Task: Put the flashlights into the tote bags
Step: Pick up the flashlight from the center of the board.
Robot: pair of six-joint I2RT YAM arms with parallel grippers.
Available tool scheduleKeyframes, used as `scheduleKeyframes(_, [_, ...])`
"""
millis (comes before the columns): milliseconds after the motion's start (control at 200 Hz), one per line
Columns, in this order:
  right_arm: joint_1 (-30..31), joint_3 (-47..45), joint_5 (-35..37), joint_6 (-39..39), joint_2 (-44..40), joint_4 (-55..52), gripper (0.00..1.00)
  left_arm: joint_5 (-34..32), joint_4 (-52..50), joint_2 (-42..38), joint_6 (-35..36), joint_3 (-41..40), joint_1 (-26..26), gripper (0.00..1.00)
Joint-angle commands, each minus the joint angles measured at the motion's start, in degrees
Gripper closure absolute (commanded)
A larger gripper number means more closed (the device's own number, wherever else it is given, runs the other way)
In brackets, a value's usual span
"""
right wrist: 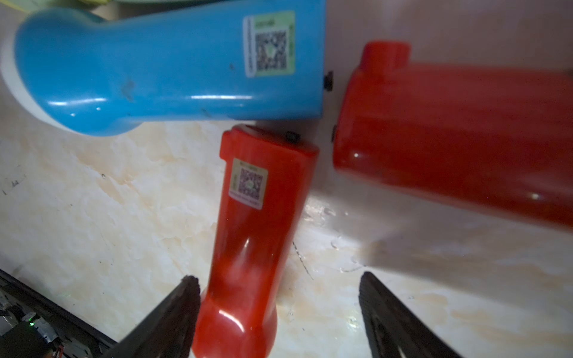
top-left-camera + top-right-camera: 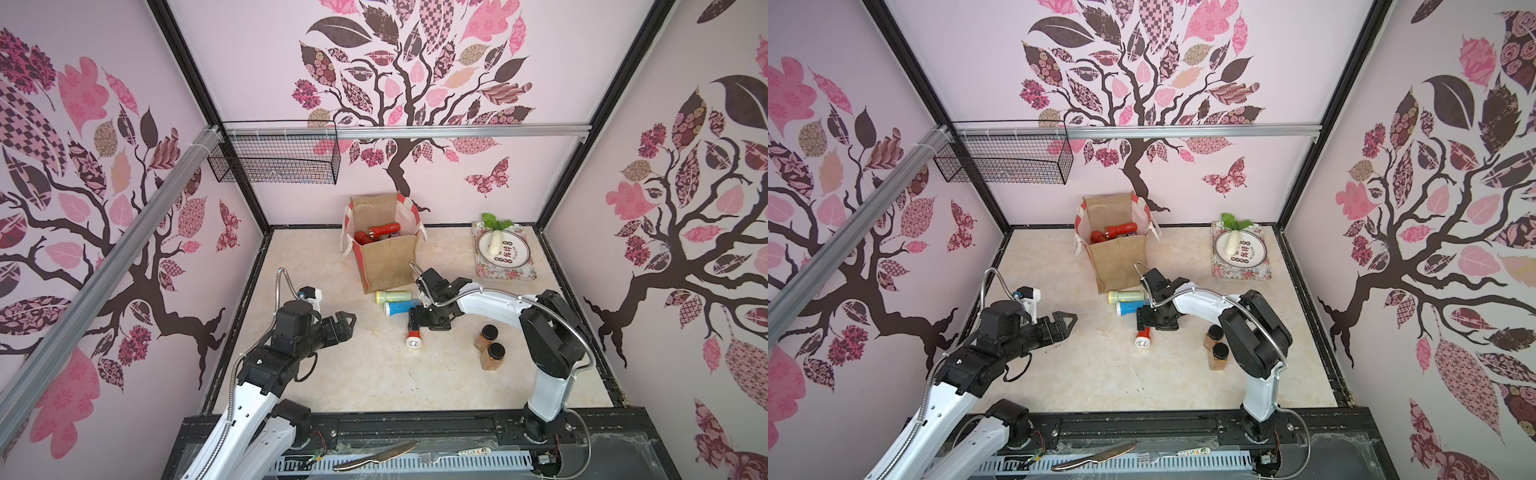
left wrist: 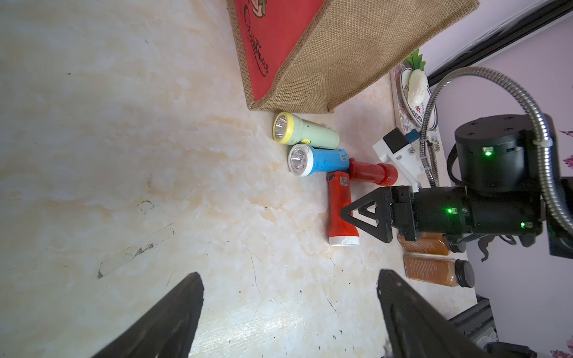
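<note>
The tan burlap tote bag [image 2: 386, 257] [image 2: 1117, 259] stands upright at the back of the table, with red flashlights [image 2: 379, 232] lying inside it. In front of it lie a pale green flashlight [image 2: 392, 296] [image 3: 307, 133], a blue one [image 2: 399, 308] [image 1: 170, 62], and two red ones [image 3: 372, 173] [image 1: 257, 217]. My right gripper [image 1: 279, 277] [image 2: 413, 322] is low over the red flashlight with the white head [image 2: 413, 337]. It straddles the body, open, with one finger against it and the other apart. My left gripper [image 3: 290, 279] [image 2: 348, 326] hovers open and empty to the left.
Two amber jars with black lids [image 2: 490, 345] stand just right of the right gripper. A floral tray [image 2: 505, 272] with a plate and a white radish sits at the back right. A wire basket [image 2: 274, 160] hangs on the back rail. A knife [image 2: 374, 455] and a fork [image 2: 453, 455] lie at the front edge.
</note>
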Motion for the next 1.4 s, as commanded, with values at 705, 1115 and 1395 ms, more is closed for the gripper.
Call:
scheduleKeyframes(705, [0.9,0.4,9.3,-5.0,6.3,0.3,0.46,-1.1,2.5,-1.6,-0.9,-3.6,0.1,0.09])
scheduleKeyframes(1115, [1.0,-6.0,11.9,-12.6,1.8,1.0,0.78,-0.9,4.9,-0.8,-2.2,-4.7,0.1,0.09])
scheduleKeyframes(1395, [0.9,-10.5,10.5,-19.8,-9.7,3.3,1.0,0.2,5.9,-0.4,-1.8,-4.8,0.0,0.09])
